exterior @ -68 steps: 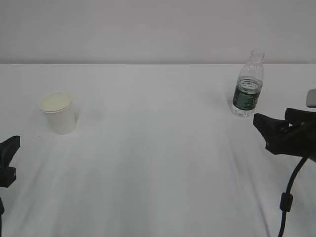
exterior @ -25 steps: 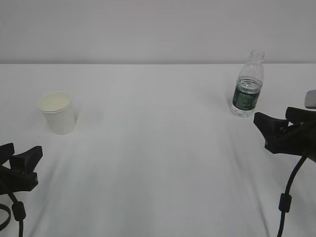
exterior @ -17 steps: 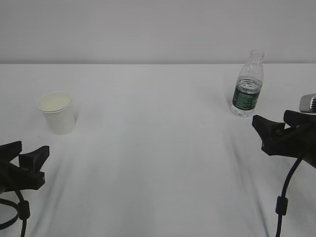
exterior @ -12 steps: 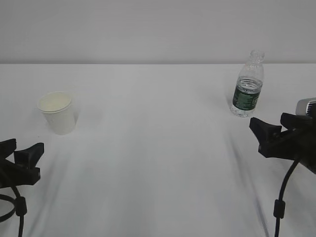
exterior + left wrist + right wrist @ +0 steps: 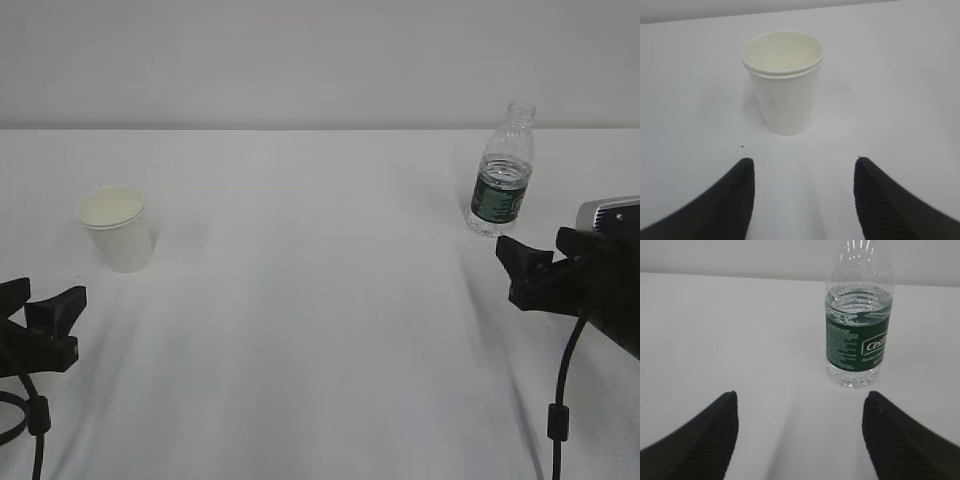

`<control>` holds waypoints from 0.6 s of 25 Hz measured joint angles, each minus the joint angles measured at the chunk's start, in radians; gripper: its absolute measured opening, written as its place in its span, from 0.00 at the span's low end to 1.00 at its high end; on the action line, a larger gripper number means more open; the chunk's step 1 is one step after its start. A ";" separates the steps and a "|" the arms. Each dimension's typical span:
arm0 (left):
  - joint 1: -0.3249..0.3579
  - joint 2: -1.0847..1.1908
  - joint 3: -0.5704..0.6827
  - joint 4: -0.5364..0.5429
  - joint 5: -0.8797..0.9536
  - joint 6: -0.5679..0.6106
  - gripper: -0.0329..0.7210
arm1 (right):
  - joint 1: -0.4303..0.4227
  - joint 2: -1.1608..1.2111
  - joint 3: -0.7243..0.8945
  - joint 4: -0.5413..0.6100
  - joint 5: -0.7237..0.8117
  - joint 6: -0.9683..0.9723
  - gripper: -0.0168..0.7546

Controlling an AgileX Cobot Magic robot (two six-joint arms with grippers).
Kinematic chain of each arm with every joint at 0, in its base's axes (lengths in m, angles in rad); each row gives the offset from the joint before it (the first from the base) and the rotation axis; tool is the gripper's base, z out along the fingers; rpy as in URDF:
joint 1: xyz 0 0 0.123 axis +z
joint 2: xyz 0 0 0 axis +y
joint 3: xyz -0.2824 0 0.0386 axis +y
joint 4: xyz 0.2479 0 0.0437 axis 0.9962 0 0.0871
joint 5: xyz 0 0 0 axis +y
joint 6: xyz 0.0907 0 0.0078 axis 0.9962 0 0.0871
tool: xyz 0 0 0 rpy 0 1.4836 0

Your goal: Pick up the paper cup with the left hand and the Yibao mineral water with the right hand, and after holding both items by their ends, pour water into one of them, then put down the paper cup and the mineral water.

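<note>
Paper cup [image 5: 783,82] upright at 12 o'clock of left end effector [image 5: 802,197], fingers spread; Yibao mineral water [image 5: 858,325] upright at 1 o'clock of right end effector [image 5: 800,432], likewise spread.

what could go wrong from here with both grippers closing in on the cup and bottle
1. The small clear ribbed plastic bottle has no cap and holds water up to its dark green label; a bump from the open right gripper, which sits left of the bottle's centre in the wrist view, may tip and spill it.
2. The small white tapered paper cup looks light and empty; the open left gripper could push or crush it.
</note>
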 joint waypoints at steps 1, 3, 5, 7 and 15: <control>0.000 0.000 0.000 0.000 0.000 0.000 0.65 | 0.000 0.009 -0.008 0.004 0.000 -0.002 0.79; 0.000 0.000 -0.002 0.000 0.000 0.000 0.65 | 0.000 0.025 -0.021 0.015 -0.002 -0.002 0.79; 0.000 0.000 -0.002 0.000 0.000 0.000 0.65 | 0.000 0.050 -0.039 0.025 -0.002 -0.004 0.79; 0.000 0.000 -0.002 0.002 0.000 0.002 0.65 | 0.000 0.075 -0.055 0.032 -0.002 -0.014 0.78; 0.000 0.009 -0.034 0.008 0.000 0.008 0.65 | 0.000 0.141 -0.108 0.047 -0.011 -0.027 0.79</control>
